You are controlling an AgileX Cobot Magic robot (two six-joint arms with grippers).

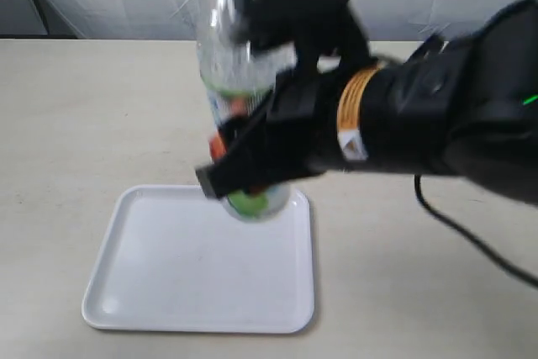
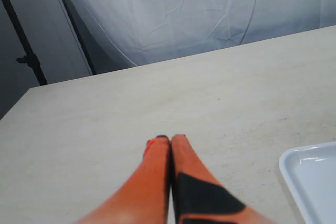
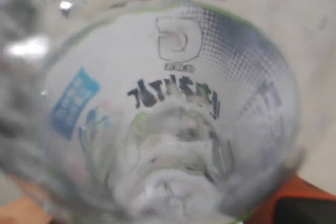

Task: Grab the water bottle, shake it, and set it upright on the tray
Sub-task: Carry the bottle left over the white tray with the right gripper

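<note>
The water bottle (image 1: pixel 227 56) is held in the air above the far edge of the tray (image 1: pixel 193 266), blurred by motion, with its green-rimmed label low down. My right gripper (image 1: pixel 239 153) is shut on the bottle's middle. In the right wrist view the water bottle (image 3: pixel 168 114) fills the picture, its label with dark characters facing the camera, and an orange finger (image 3: pixel 294 198) shows at one corner. My left gripper (image 2: pixel 170 140) is shut with nothing in it, hovering over bare table; it is out of the exterior view.
The beige table (image 1: pixel 84 115) stretches around the tray. A white cloth backdrop (image 2: pixel 184 14) hangs behind the table's far edge. One corner of the tray (image 2: pixel 315 177) shows in the left wrist view. A black cable (image 1: pixel 462 233) trails on the table under the right arm.
</note>
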